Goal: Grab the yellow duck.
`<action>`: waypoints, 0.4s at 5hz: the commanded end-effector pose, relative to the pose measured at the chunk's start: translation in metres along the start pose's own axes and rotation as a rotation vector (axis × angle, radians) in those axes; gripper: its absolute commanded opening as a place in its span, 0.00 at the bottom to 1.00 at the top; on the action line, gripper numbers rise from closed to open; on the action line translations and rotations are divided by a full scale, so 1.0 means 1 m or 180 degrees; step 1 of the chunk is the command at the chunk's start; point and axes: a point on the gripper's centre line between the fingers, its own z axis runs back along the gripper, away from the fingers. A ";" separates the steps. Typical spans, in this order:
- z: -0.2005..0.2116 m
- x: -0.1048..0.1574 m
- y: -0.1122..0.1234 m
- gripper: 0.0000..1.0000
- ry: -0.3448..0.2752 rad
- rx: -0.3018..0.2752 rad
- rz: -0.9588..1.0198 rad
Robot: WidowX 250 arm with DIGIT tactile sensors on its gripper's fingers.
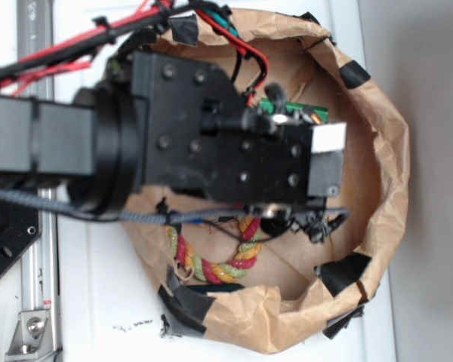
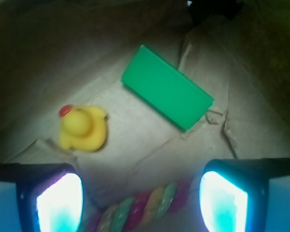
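Since the gripper (image 2: 141,198) hangs with jaws apart above the twisted rope (image 2: 145,208), the yellow duck (image 2: 82,128) off left, we judge a straight descent risks seizing rope.

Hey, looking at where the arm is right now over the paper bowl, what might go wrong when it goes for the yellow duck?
1. The open gripper is not centred on the yellow duck; the duck sits up and to the left in the wrist view, so a straight descent would likely miss.
2. The twisted rope lies between the fingers, so closing here could grab it instead.
3. The green block sits nearby; a sideways correction might nudge it.
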 end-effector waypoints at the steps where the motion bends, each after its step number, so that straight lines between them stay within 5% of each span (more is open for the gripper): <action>1: 0.005 0.028 0.001 1.00 -0.0357 -0.0323 0.0016; 2: -0.003 0.032 -0.011 1.00 -0.0342 -0.0298 -0.0039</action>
